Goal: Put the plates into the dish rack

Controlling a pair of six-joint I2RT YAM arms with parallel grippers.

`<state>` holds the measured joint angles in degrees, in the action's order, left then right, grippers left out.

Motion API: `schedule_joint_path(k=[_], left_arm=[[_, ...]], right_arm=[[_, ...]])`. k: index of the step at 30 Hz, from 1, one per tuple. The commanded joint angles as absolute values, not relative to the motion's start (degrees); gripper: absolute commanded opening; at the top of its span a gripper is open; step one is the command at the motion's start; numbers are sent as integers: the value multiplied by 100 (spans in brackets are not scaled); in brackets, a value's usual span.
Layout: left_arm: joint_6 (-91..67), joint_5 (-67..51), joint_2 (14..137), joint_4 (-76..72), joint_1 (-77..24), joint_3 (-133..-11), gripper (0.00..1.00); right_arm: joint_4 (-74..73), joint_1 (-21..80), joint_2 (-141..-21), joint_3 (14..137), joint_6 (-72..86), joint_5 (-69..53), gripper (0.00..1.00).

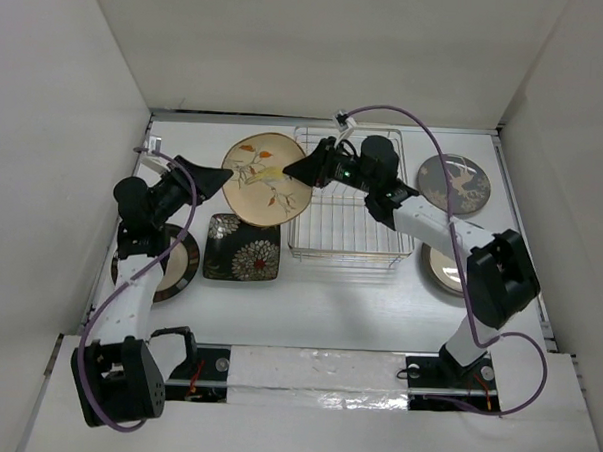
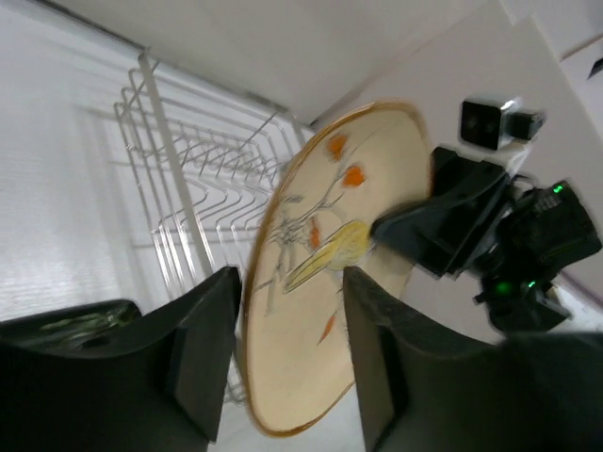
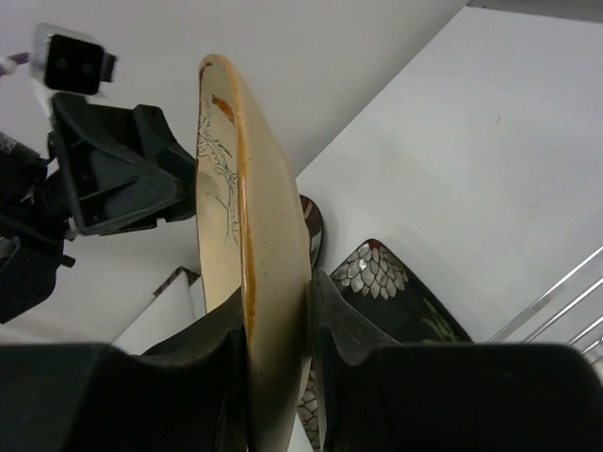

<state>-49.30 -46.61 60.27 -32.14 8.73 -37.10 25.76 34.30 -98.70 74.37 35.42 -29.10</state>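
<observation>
A tan round plate with orange leaf markings is held roughly flat in the air, just left of the dish rack. My right gripper is shut on the plate's right rim; in the right wrist view both fingers press the plate. My left gripper is at the opposite rim with its jaws open. In the left wrist view the plate sits between the fingers with a gap beside it. On the table lie a black square plate and a dark round plate, the latter partly under my left arm.
Right of the rack, a dark round plate with pale markings lies at the back. A cream-centred plate lies nearer, partly hidden by my right arm. White walls enclose the table on three sides. The rack's wire prongs stand behind the held plate.
</observation>
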Motion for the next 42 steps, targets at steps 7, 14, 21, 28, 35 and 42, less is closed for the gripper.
schedule_joint_path(k=[7,14,21,28,35,42], left_arm=[[-3973,-3439,4966,-1935,861,-4675,84],[-4209,-2690,4807,-986,642,-4921,78],[-4579,-3049,4878,-809,116,-4992,76],[-4228,-3208,4887,-519,-701,-5404,77],[-4069,-3392,4913,-387,-1300,-5695,80],[-4025,-3375,4957,-343,-1608,-5827,79]], right_arm=[[2620,3234,-8676,7102,3753,-1636,0],[1112,3032,-8227,7505,3183,503,0],[-474,3032,-8648,8498,2374,2583,0],[-1273,3226,-9719,9728,1934,3348,0],[-2275,3454,-10766,11169,1688,3638,0],[-2487,3629,-11109,11540,1749,3815,0]])
